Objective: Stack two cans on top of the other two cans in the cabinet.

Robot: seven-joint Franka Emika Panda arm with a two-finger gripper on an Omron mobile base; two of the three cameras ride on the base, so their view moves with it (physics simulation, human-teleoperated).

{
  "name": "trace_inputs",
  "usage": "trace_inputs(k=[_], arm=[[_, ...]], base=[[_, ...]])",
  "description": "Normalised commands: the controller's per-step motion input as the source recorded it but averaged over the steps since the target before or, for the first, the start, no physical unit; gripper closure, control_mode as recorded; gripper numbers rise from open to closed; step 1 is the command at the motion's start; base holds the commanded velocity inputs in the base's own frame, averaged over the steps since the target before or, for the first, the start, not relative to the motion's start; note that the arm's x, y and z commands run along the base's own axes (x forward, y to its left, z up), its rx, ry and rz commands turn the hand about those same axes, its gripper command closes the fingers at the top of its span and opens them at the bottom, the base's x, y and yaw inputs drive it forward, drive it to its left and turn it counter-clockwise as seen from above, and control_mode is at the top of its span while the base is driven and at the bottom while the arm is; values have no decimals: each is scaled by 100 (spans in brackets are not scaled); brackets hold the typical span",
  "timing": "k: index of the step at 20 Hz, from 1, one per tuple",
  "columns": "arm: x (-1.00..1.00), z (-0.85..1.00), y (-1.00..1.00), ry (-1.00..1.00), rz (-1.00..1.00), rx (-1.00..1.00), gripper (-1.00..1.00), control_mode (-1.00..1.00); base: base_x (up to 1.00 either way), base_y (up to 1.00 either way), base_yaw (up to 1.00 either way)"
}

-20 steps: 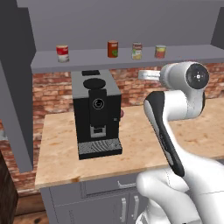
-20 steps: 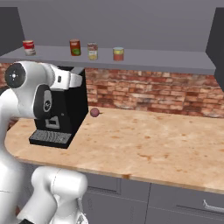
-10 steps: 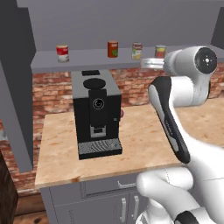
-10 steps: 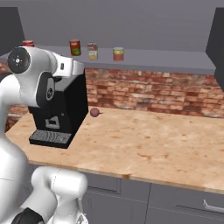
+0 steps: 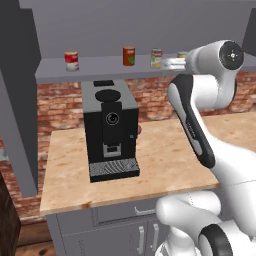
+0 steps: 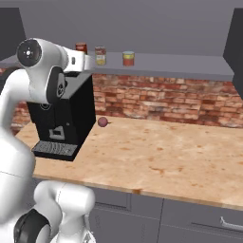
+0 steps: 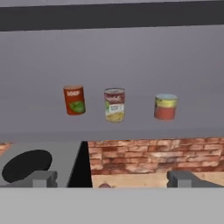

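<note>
Nearest to us is the wooden counter (image 5: 165, 150), with grey drawers under its front edge. On its left part stands a black coffee machine (image 5: 110, 132), its back close to the brick wall (image 6: 161, 102). A small dark red ball (image 6: 102, 122) lies on the counter just beside the machine, near the back edge.

Our arm is raised above the counter, and the gripper (image 7: 111, 179) points at the shelf. Its two fingertips (image 7: 42, 178) stand wide apart with nothing between them, so the jaws are released. In the hand view the machine's top sits just below the gripper.

Farther back, above the brick wall, runs the long flat shelf of the grey cabinet (image 5: 100, 67). Four cans stand upright on it in a loose row, each apart from the others and none stacked. Near the shelf's left end is the red-and-white can (image 5: 71, 61), well apart from the rest. Toward the middle stands the orange-red can (image 7: 74, 99) with a green patch, then the pale can (image 7: 114, 104) with a yellow-green label, then the can (image 7: 166, 106) with a yellowish band and a red lower part.
</note>
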Motion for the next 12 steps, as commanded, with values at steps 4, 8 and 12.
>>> trace_inputs(k=[4, 8, 12], arm=[[41, 1, -4, 2, 0, -4, -100, -100], [33, -5, -4, 1, 5, -1, -100, -100], [33, -10, -1, 0, 6, -2, -100, -100]], base=[[0, 0, 0], [0, 0, 0], [0, 0, 0]])
